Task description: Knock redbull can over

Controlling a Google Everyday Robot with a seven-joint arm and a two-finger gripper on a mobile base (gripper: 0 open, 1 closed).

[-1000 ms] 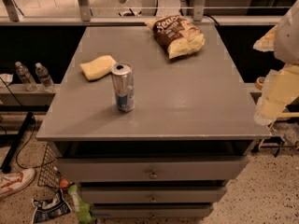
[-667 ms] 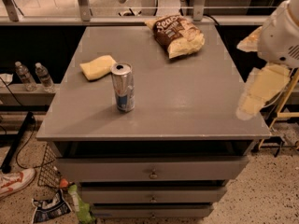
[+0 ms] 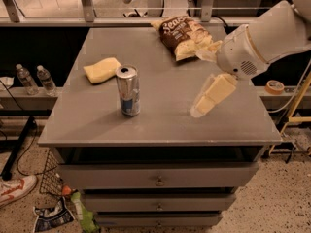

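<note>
The redbull can point(image 3: 128, 91) stands upright on the grey cabinet top point(image 3: 165, 123), left of centre near the front. It is slim and silver with blue panels and a pull-tab top. My gripper point(image 3: 203, 106) hangs from the white arm point(image 3: 265, 38) that reaches in from the upper right. It sits low over the cabinet top, well to the right of the can and apart from it.
A yellow sponge point(image 3: 101, 70) lies behind and left of the can. A brown chip bag point(image 3: 185, 34) lies at the back. Two water bottles point(image 3: 35, 79) stand on a shelf at left. Drawers point(image 3: 158, 178) are below, clutter on the floor, a tape roll point(image 3: 275, 87) at right.
The arm has swung in from the right edge, leftward over the cabinet top toward the can. The can has not moved.
</note>
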